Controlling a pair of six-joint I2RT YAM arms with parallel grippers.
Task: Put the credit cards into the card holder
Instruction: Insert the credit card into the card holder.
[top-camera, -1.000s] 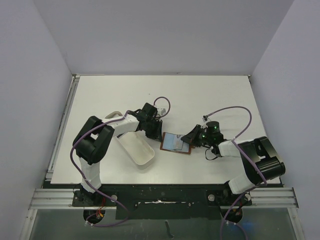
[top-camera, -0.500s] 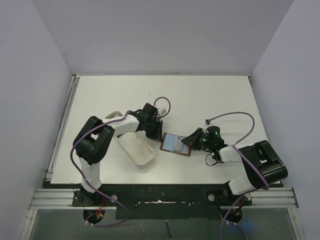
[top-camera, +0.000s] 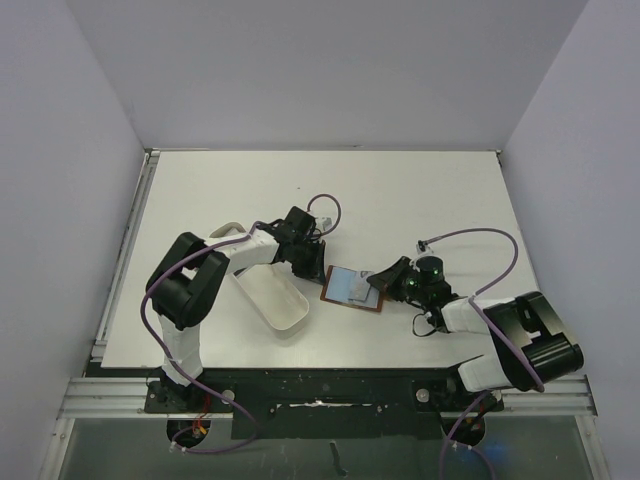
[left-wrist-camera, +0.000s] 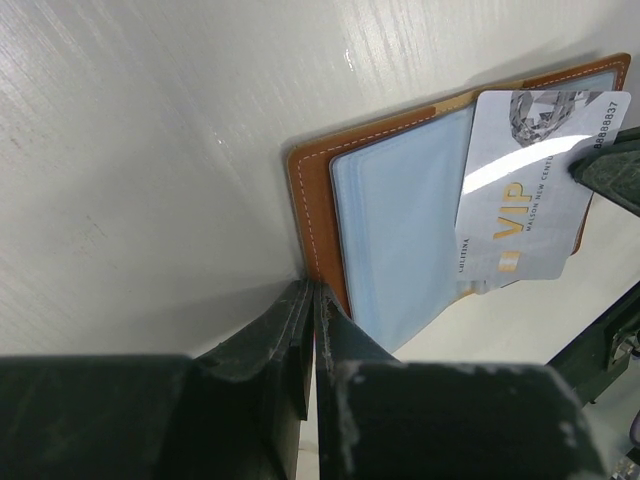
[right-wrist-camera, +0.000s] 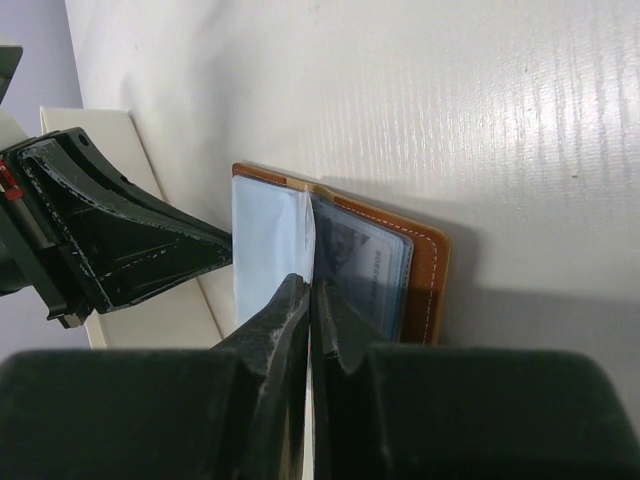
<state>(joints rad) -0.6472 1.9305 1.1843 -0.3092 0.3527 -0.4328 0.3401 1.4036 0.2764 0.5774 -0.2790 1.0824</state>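
The card holder (top-camera: 340, 285) lies open on the white table, brown leather with a pale blue inner pocket (left-wrist-camera: 400, 230). My left gripper (top-camera: 322, 272) is shut on its left corner (left-wrist-camera: 310, 285). A silver credit card (left-wrist-camera: 528, 190) marked VIP lies slanted over the holder's right half. My right gripper (top-camera: 376, 283) is shut on that card's right edge, and the card runs edge-on between its jaws (right-wrist-camera: 311, 292). In the right wrist view the holder (right-wrist-camera: 430, 275) sits just ahead, and the card's grey face (right-wrist-camera: 368, 268) shows against the pocket. How deep it sits in the pocket I cannot tell.
A long white tray (top-camera: 268, 290) lies just left of the holder, beside the left arm. It shows behind the left gripper's fingers (right-wrist-camera: 150, 255) in the right wrist view. Purple cables loop over both arms.
The right arm's forearm and elbow have swung nearer and to the right, while its gripper stays on the card at the holder. The left arm and the holder have not moved.
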